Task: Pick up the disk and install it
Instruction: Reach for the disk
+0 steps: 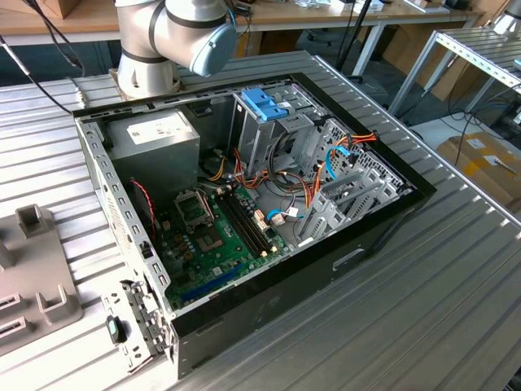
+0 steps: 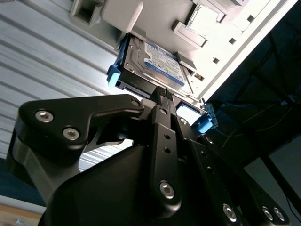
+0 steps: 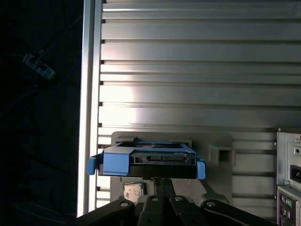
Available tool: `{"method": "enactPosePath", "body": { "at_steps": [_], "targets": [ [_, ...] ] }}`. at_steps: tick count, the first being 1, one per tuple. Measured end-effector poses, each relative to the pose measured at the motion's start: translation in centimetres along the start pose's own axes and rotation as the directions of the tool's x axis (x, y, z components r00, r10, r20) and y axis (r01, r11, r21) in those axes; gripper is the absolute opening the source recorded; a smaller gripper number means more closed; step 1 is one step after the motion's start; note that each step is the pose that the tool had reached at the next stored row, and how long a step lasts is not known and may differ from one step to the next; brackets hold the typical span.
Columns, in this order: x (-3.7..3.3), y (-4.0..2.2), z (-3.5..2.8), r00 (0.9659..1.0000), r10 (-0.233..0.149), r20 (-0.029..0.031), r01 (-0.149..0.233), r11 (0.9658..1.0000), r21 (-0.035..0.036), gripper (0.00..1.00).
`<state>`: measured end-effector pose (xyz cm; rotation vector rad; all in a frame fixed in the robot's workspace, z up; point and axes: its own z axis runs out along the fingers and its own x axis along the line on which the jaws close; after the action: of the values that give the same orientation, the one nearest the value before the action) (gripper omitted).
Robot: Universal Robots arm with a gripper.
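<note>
1. Flat grey metal hard drive in a bright blue plastic carrier, the disk (image 3: 148, 159), standing on edge in a pale grey moulded fixture plate (image 3: 211, 140). Outside the computer.
2. In the second wrist view, disk (image 2: 151, 61) connector edge up, blue-and-white label (image 2: 160, 57) facing sideways.
3. Plate resting on the ribbed aluminium table (image 3: 188, 70), near the table's edge.
4. Black gripper (image 3: 162, 180) level with the disk's connector edge. Fingers (image 3: 157, 188) drawn together, tips right at that edge. Same in the second wrist view, gripper (image 2: 162, 92) up against the drive's near side. Not pinching any part of it; whether touching: cannot tell.
5. Exterior view: black open computer case (image 1: 383, 224) on the table, side panel off. Inside it, green motherboard (image 1: 213, 238), big grey metal box with a white sticker (image 1: 155, 134), bare blue plastic bracket (image 1: 264, 103) atop the drive cage.
6. Grey-and-blue robot arm (image 1: 175, 28) rising behind the case.
</note>
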<state>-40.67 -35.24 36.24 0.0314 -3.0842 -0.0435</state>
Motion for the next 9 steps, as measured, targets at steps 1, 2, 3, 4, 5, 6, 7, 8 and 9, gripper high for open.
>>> {"method": "enactPosePath", "body": {
  "at_steps": [1,2,3,4,5,6,7,8,9],
  "targets": [
    [0.16,0.0,0.01,1.0,0.0,0.0005,0.0,1.0,0.0,0.11],
    [0.46,0.01,0.03,1.0,0.0,0.0013,0.0,1.0,0.0,0.11],
    [0.75,0.01,0.04,1.0,0.0,0.0017,0.0,1.0,0.0001,0.11],
    [0.88,0.02,0.05,1.0,0.0,0.0018,0.0,1.0,0.0001,0.11],
    [0.94,0.02,0.06,1.0,0.0,0.0021,0.0,1.0,0.0,0.11],
    [0.96,0.02,0.06,1.0,0.0,0.002,0.0,1.0,0.0001,0.11],
    [0.96,0.02,0.06,1.0,0.0,0.002,0.0,1.0,0.0,0.11],
    [0.97,0.02,0.05,1.0,0.0,0.0019,0.0,1.0,0.0001,0.11],
    [0.97,0.02,0.05,1.0,0.0,0.0019,0.0,1.0,0.0001,0.11]
  ]
}}
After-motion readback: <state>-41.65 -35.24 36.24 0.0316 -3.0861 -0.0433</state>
